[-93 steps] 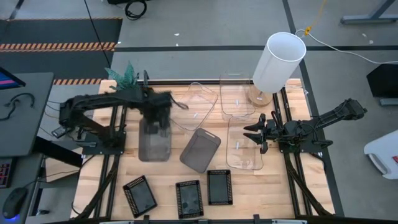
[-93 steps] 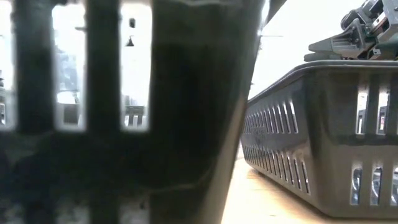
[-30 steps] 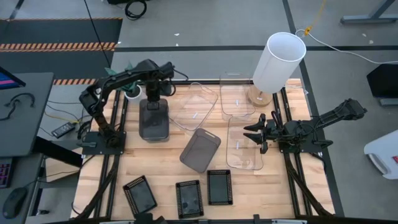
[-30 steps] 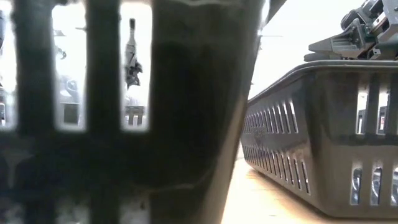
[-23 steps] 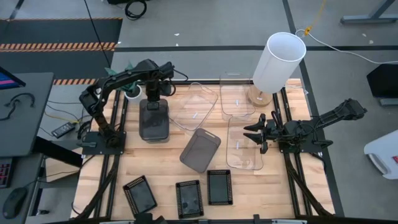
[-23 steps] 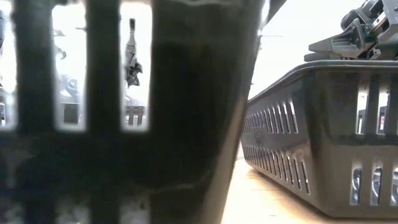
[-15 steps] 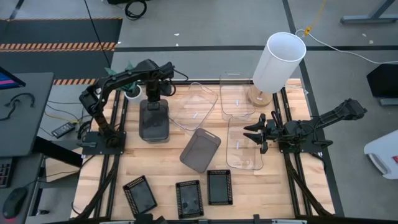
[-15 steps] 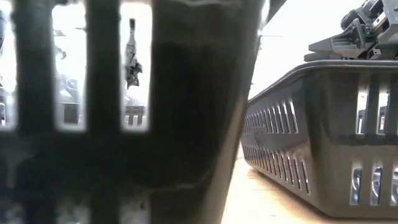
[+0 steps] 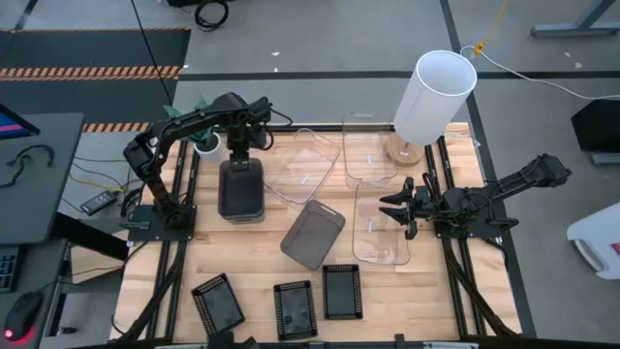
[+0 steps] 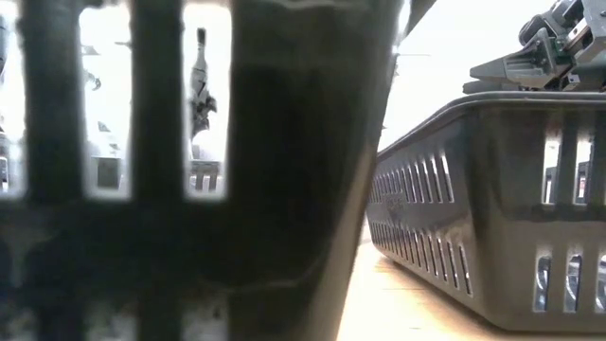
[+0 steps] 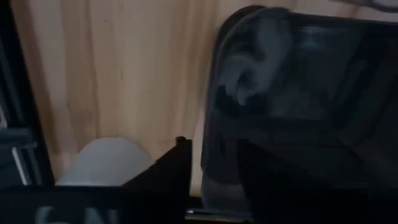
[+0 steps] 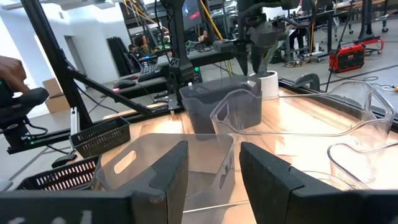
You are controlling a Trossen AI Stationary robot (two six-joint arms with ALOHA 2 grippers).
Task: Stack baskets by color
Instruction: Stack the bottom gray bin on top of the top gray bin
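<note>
A stack of smoky grey baskets (image 9: 240,190) stands at the table's far left, and a single grey basket (image 9: 312,233) lies askew at the centre. Clear baskets (image 9: 308,165) (image 9: 368,150) (image 9: 381,223) sit to the centre right. Three black mesh trays (image 9: 217,302) (image 9: 294,308) (image 9: 341,291) line the near edge. My left gripper (image 9: 239,147) points down, open, over the stack's far end (image 11: 214,130), with one finger (image 11: 165,171) outside the wall. My right gripper (image 12: 214,180) is level and open above the near clear basket, holding nothing. My left gripper's fingers stand on either side of the far end wall (image 11: 211,155) of the top grey basket, coming from above. I cannot tell whether they touch it. The basket rests in the stack on the table.
A tall white cylinder (image 9: 433,97) stands at the far right. A small plant (image 9: 199,121) sits at the far left corner beside my left arm. In the low view a black mesh tray (image 10: 284,189) blocks most of the picture. Bare wood shows at the near left.
My left gripper has opened above the far end of the grey stack and moved sideways and down. The top grey basket looks darker and sits lower in the one beneath it.
</note>
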